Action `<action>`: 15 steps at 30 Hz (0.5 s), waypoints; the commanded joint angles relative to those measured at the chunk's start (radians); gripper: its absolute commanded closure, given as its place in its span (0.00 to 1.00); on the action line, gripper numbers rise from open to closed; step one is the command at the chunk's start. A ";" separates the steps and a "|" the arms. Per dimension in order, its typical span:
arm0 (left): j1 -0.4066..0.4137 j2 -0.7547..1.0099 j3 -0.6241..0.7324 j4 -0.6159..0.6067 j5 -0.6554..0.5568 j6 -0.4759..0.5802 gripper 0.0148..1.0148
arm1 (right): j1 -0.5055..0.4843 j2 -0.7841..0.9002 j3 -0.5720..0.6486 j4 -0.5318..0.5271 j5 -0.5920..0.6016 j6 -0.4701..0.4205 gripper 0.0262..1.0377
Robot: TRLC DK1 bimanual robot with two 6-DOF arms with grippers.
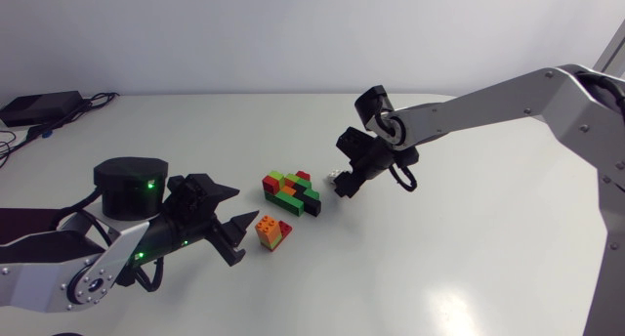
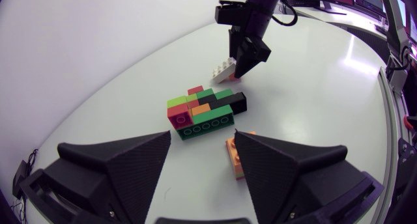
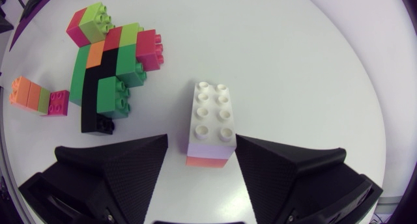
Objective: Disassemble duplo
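The white table (image 1: 469, 268) fills my frame, with a black box (image 1: 39, 106) and its cables at the upper left. At the lower left, my left gripper (image 2: 202, 134) has its fingers spread and holds nothing. A small orange, green and red stack (image 1: 271, 231) sits by its fingertips. Near the centre lies the main block cluster (image 1: 291, 191), green, red and black. Just right of it, my right gripper (image 3: 202, 138) stands spread around a white brick (image 3: 210, 116) lying on the table, not clamping it.

Bright even overhead light, soft faint shadows, pale sheen on table (image 1: 459, 287); wrist views bowed
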 commanded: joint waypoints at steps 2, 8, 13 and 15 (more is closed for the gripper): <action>-0.008 0.017 -0.011 0.007 -0.004 0.018 0.29 | 0.004 -0.110 -0.069 -0.008 -0.007 -0.027 0.09; -0.008 0.015 -0.011 0.007 -0.004 0.018 0.27 | 0.057 -0.179 -0.121 -0.023 -0.101 -0.074 0.09; -0.008 0.015 -0.011 0.007 -0.004 0.018 0.27 | 0.125 -0.145 -0.132 -0.023 -0.116 -0.088 0.09; -0.008 0.017 -0.011 0.007 -0.004 0.018 0.27 | 0.140 -0.118 -0.126 -0.023 -0.118 -0.090 0.12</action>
